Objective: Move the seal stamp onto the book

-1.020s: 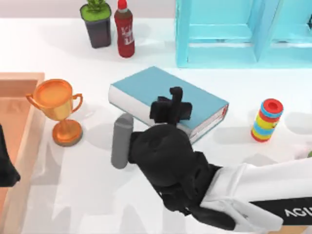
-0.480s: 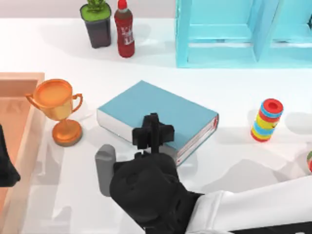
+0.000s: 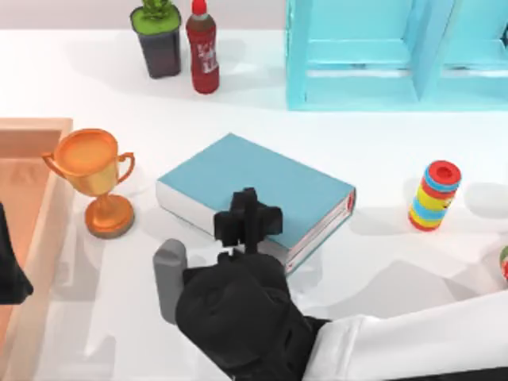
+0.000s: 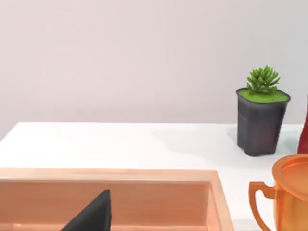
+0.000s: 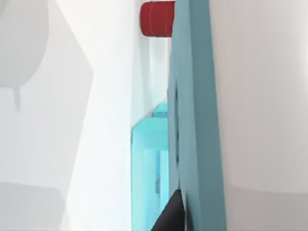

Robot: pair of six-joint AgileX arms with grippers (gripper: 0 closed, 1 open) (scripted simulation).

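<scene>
Book [image 3: 262, 178] with a smooth teal-blue cover and white page edges is held up above the middle of the white table [image 3: 373, 262] by the right gripper, turned at a slant. It is thick and boxy, with a thin red strip at its right corner. The right gripper [image 3: 247, 218] is black and blocky, and it grips the near edge of the book, at the end of a round black wrist and a white arm that comes in from the bottom right. Its fingers are closed on the book, and the seal stamp cannot be picked out under it. A plain grey rounded part of the right arm sits just beside the wrist, on the left. A shiny orange trophy cup [image 3: 91, 171] with two curly handles stands to the left of the book, next to a flat tan wooden tray [image 3: 36, 238] at the table's left edge. The left arm is parked over that tray. At the back stand a dark square pot with a green spiky plant [image 3: 159, 38] and a red bottle [image 3: 202, 49]. A light-blue shelf unit [image 3: 381, 55] stands at the back right. A rainbow-striped cylinder with a red top [image 3: 435, 195] stands to the right of the book, well apart from it.
</scene>
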